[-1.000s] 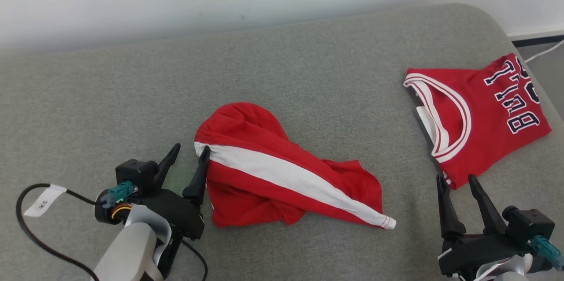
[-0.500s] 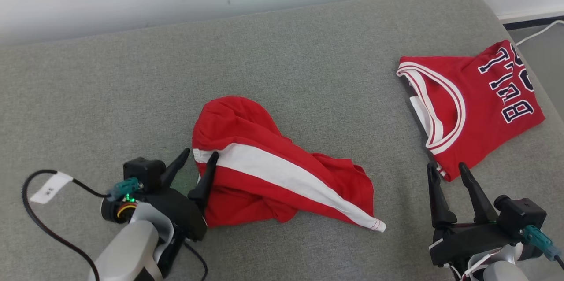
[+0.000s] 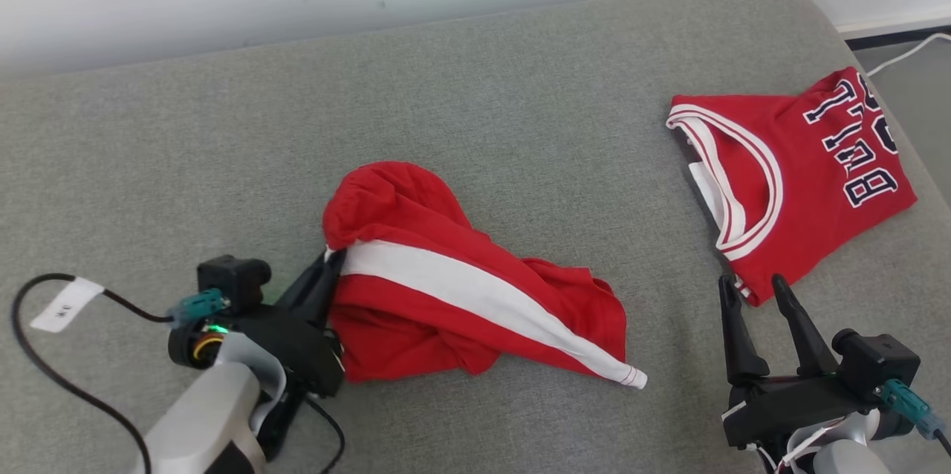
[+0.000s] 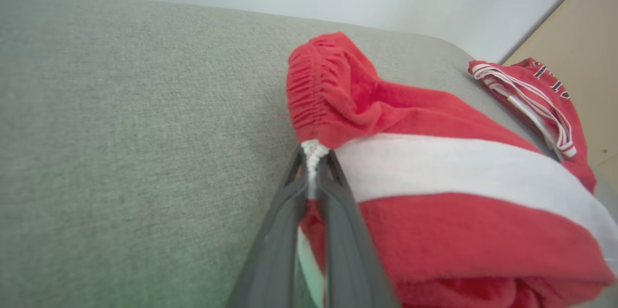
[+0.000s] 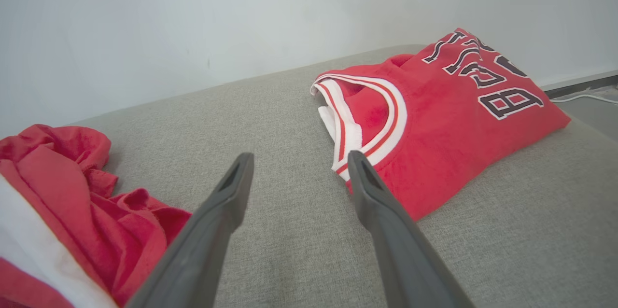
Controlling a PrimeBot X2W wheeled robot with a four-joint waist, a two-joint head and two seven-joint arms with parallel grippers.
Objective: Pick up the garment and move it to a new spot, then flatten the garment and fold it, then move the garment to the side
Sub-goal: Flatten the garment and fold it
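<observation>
The garment [image 3: 446, 288] is a crumpled red piece with a wide white stripe, lying mid-surface on the grey cushion [image 3: 520, 125]. My left gripper [image 3: 330, 258] is at its left end, shut on the gathered waistband edge. In the left wrist view the two fingers pinch the white end of the stripe on the garment [image 4: 434, 168], with the left gripper [image 4: 314, 153] closed tight. My right gripper [image 3: 750, 284] stands open at the lower right with nothing between its fingers. In the right wrist view the garment [image 5: 58, 192] lies to the left of the right gripper [image 5: 297, 161].
A folded red jersey [image 3: 802, 177] with white trim and dark lettering lies at the right end of the cushion, just beyond the right fingertips; the jersey [image 5: 434, 119] is close ahead. A black cable [image 3: 44, 362] with a white tag loops at lower left. A white wall backs the cushion.
The left gripper has closed on the garment's left edge, which was between its open fingers before. The right gripper has stayed open. The camera shifted slightly a second ago.
</observation>
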